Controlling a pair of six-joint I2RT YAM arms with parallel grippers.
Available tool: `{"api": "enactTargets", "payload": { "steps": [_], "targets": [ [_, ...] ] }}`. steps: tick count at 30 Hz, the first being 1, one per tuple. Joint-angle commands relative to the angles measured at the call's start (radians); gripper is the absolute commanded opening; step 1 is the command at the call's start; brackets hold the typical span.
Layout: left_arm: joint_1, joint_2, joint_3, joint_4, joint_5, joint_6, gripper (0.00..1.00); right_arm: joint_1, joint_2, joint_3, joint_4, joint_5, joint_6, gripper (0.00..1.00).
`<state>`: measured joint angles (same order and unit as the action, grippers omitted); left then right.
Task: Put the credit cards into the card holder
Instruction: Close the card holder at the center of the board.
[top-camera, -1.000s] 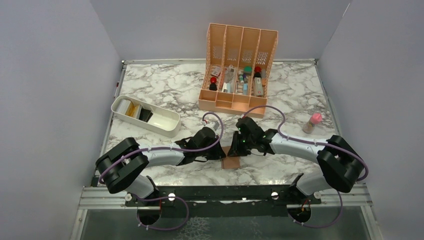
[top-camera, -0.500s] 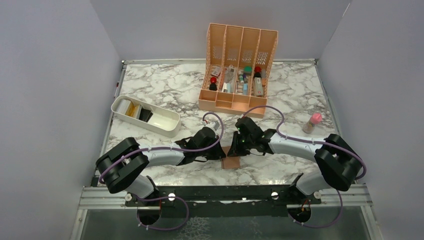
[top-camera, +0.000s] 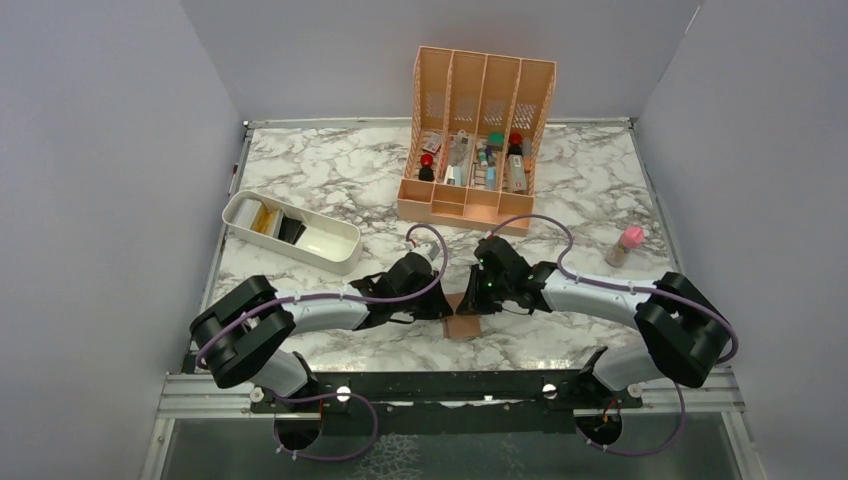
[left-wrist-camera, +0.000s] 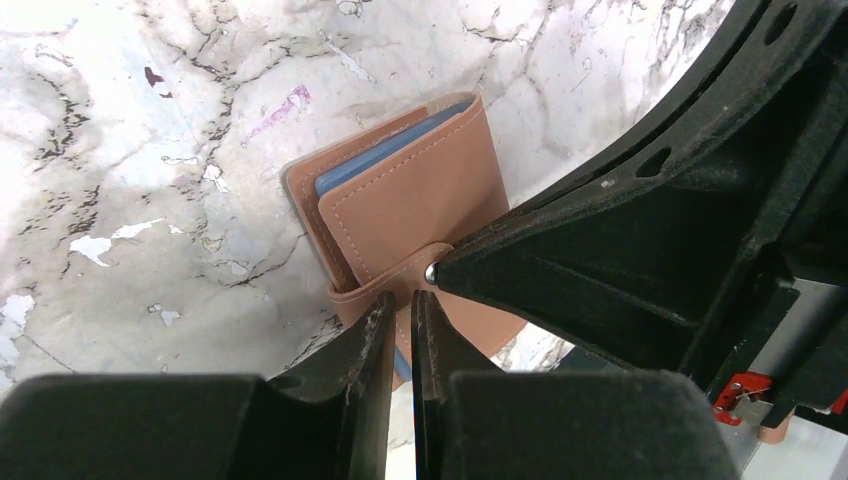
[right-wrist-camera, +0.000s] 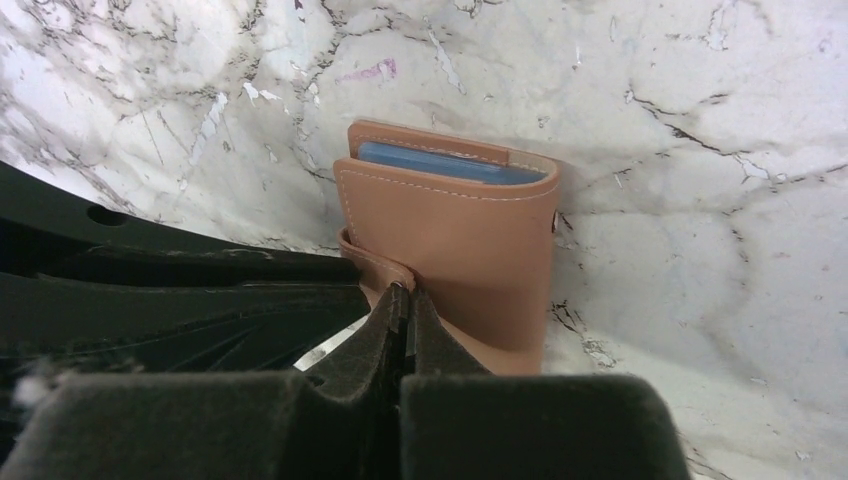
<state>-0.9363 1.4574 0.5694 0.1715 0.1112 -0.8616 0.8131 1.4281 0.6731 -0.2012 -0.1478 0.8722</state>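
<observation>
Left claw (left-wrist-camera: 402, 318) nearly clenched at the snap tab (left-wrist-camera: 388, 284) of the holder (left-wrist-camera: 420, 215), grip unclear, right claw (right-wrist-camera: 402, 300) clenched on that tab from the opposite side, brown holder folded flat on marble bench (right-wrist-camera: 700, 150) just beyond both tips, blue lining showing.

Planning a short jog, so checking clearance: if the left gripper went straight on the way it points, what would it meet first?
The card holder: the left gripper points at its snap tab, fingers seemingly at the tab's edge. The right gripper sits beside, at the snap.
</observation>
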Motion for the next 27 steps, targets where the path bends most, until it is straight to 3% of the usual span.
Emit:
{"api": "enactTargets", "payload": {
  "steps": [1, 11, 19, 27],
  "targets": [
    [-0.001, -0.03, 0.027, -0.046, -0.032, 0.017, 0.16, 0.009, -0.019, -0.039, 0.001, 0.006, 0.021, 0.01],
    [-0.001, -0.003, 0.035, -0.035, -0.034, 0.03, 0.15, 0.011, 0.001, -0.058, -0.019, 0.058, 0.041, 0.01],
    [-0.001, -0.012, 0.049, -0.052, -0.053, 0.036, 0.16, 0.014, -0.057, -0.059, 0.007, -0.022, 0.068, 0.01],
    [-0.001, -0.022, 0.057, -0.059, -0.081, 0.029, 0.19, 0.014, -0.096, -0.044, -0.026, -0.007, 0.081, 0.01]
  ]
}}
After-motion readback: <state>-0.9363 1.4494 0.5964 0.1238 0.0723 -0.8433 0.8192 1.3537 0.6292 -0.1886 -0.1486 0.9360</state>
